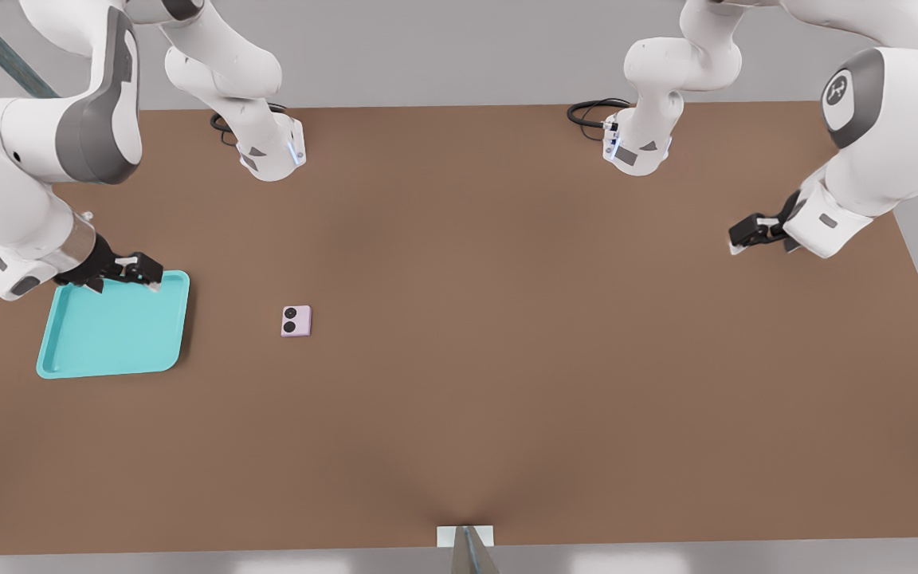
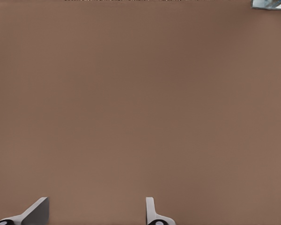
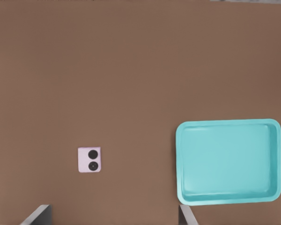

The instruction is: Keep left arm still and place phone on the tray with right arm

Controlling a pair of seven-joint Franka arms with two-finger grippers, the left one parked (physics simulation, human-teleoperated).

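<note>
Front view first: the phone [image 1: 296, 320] lies flat on the brown surface [image 1: 507, 359], lenses up, well apart from the turquoise tray [image 1: 112, 327], which sits toward the front view's left with nothing on it. The working arm's end effector [image 1: 120, 271] hangs at the tray's far edge, above its rim, and it carries nothing; from here its fingers look parted. So none of the task is done yet, as I read it: the phone has not been picked up and the tray is bare. Right wrist view next: looking down past two grey fingertips [image 3: 37, 214] that stand wide apart with only bare surface between them, I see the phone [image 3: 89, 160] resting on the brown surface and the tray [image 3: 227, 161] off to one side of it, a clear strip of surface between the two. Everything is left to do, I judge: reach over to the phone, close on it, lift it, carry it across and set it inside the rim.
</note>
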